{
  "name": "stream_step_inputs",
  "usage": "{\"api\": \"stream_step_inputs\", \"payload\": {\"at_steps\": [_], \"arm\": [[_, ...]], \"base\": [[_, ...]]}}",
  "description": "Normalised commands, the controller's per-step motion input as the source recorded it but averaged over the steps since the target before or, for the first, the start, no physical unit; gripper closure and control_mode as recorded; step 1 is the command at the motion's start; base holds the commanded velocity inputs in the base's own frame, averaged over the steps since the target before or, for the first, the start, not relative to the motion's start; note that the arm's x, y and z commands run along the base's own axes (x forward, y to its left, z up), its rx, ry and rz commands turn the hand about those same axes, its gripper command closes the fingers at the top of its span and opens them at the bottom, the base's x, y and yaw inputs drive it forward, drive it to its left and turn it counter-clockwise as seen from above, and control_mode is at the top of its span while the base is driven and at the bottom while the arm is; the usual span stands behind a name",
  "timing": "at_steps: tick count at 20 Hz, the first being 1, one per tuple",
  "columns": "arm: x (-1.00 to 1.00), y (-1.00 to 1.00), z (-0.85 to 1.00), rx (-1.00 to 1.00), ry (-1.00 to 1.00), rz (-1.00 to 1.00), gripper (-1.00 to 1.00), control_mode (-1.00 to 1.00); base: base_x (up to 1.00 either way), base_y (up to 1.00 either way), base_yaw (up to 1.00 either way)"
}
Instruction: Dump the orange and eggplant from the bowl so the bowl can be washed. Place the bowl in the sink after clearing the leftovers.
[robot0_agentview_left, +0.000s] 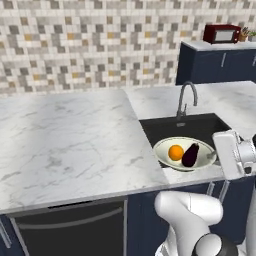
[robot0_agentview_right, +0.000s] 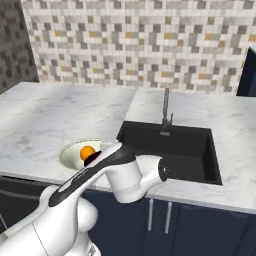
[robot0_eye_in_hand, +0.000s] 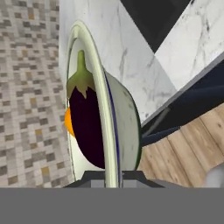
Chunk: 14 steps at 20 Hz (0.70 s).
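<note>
Bowl (robot0_agentview_left: 184, 154) is held level above the bench (robot0_agentview_left: 75, 140) beside the sink (robot0_agentview_left: 200, 127), orange (robot0_agentview_left: 175, 152) and eggplant (robot0_agentview_left: 190, 155) still inside, the hand (robot0_eye_in_hand: 113, 177) clamped on its rim, apparently ready for tipping.

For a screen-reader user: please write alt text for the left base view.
A shallow cream bowl holding an orange and a dark eggplant is held in the air by the robot's gripper in front of a black sink set in a marble counter.
</note>
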Motion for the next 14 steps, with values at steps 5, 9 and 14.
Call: {"api": "stream_step_inputs", "payload": {"at_steps": [5,9,14], "arm": [[0.0,0.0,0.0,0.0,0.0,0.0,1.0,1.0],[0.0,0.0,0.0,0.0,0.0,0.0,1.0,1.0],[0.0,0.0,0.0,0.0,0.0,0.0,1.0,1.0]], "base": [[0.13,-1.0,-0.01],[0.44,-0.97,0.0],[0.63,-0.66,-0.01]]}}
